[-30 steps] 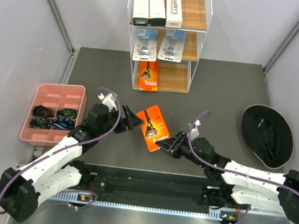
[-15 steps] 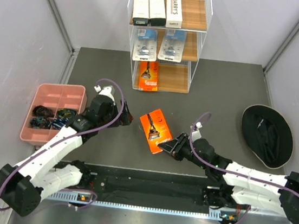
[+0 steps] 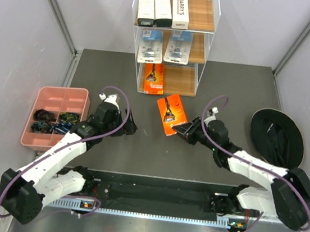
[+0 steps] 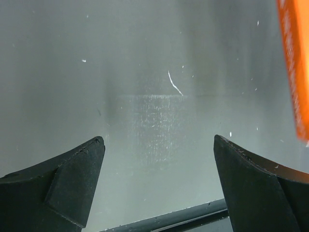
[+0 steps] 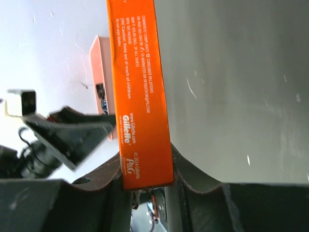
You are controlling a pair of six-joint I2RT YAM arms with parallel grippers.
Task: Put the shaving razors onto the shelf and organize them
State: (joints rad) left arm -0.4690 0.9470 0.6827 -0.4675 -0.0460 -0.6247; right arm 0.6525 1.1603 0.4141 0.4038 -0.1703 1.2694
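The shelf (image 3: 206, 43) stands at the far middle. Its top tier holds three white boxes (image 3: 163, 9), the middle tier two blue-clear blister packs (image 3: 163, 46), the bottom tier one orange card (image 3: 154, 79). My right gripper (image 3: 182, 130) is shut on the second orange card (image 3: 170, 114) and holds it above the table in front of the shelf. In the right wrist view the card (image 5: 140, 96) sits clamped between the fingers (image 5: 96, 181). My left gripper (image 3: 131, 128) is open and empty, left of the card. Its wrist view shows bare table between the fingers (image 4: 77, 179) and the card's edge (image 4: 295, 72).
A pink compartment tray (image 3: 34, 135) with dark small items sits at the left. A black hat (image 3: 277, 140) lies at the right. Grey walls close in the table on both sides.
My right gripper has carried the orange card toward the shelf. My left gripper has drawn back to the left.
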